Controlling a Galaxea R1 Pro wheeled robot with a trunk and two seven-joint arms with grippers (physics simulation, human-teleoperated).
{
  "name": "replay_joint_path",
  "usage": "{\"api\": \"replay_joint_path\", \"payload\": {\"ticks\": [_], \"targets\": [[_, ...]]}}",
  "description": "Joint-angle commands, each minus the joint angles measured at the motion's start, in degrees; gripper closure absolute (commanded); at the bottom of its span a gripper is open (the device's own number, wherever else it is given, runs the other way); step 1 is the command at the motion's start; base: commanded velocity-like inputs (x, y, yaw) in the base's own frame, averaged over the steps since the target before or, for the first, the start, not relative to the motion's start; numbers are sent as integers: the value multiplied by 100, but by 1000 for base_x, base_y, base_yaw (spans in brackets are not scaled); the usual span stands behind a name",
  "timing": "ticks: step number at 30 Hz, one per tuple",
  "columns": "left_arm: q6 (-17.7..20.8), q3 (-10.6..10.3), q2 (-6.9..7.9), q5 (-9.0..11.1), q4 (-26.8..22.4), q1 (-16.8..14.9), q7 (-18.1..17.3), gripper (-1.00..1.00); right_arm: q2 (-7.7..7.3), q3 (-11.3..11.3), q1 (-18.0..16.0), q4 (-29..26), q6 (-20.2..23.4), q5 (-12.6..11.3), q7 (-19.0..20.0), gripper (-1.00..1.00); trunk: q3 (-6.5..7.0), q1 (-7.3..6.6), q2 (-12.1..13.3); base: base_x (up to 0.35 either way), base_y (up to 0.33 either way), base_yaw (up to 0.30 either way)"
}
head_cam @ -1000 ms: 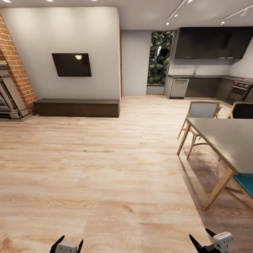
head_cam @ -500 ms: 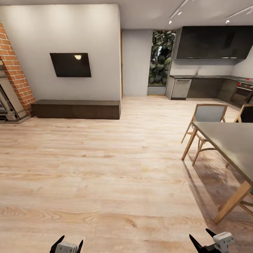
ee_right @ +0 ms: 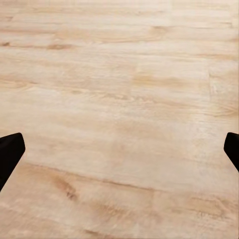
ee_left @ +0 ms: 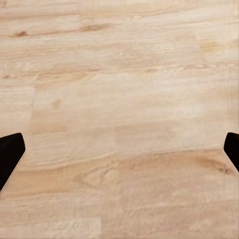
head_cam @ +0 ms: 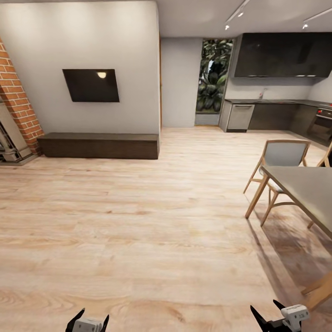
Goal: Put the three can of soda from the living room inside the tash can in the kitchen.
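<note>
Head view: kitchen (head_cam: 276, 106) far beyond claws.

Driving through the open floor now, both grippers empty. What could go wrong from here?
1. The table and chair stand close on the right; drifting that way could clip the right gripper or the base.
2. Both the left gripper and the right one are open over bare floor, and I see no soda cans, so heading on to the kitchen now would likely waste the trip.
</note>
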Motion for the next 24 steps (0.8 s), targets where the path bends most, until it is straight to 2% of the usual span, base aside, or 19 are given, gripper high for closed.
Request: {"api": "replay_joint_path", "payload": {"ticks": [1, 24], "targets": [[2, 0, 0, 0, 0, 0, 0, -100, 0, -1, 0, 0, 0, 0, -6, -100, 0, 0, 0, 328, 74, 0], [-1, 0, 1, 17, 209, 0, 0, -100, 1, -2, 0, 89, -8, 4, -27, -100, 0, 0, 0, 328, 50, 0]]}}
